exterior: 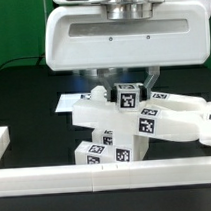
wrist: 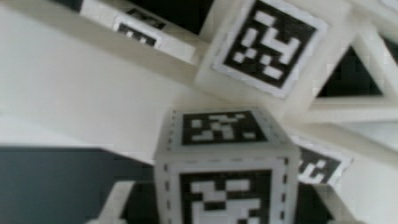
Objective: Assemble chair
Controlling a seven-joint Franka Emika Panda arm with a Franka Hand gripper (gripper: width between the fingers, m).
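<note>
The middle of the exterior view is filled by the chair parts (exterior: 130, 127), a cluster of chunky white blocks bearing black-and-white square tags, set on the black table (exterior: 18, 93). A small tagged cube (exterior: 126, 94) is seen at the top of the cluster, directly beneath the arm's large white housing (exterior: 125, 37). The gripper (exterior: 120, 81) is lowered onto this cube, and its fingers appear drawn in against the cube's sides, so the cube is taken to be clamped. A long white rail (exterior: 107, 174) is laid across the lower part of the frame. In the wrist view, the cube (wrist: 222, 160) is shown close up at lower centre, with a slanted white frame piece (wrist: 267, 45) above it.
</note>
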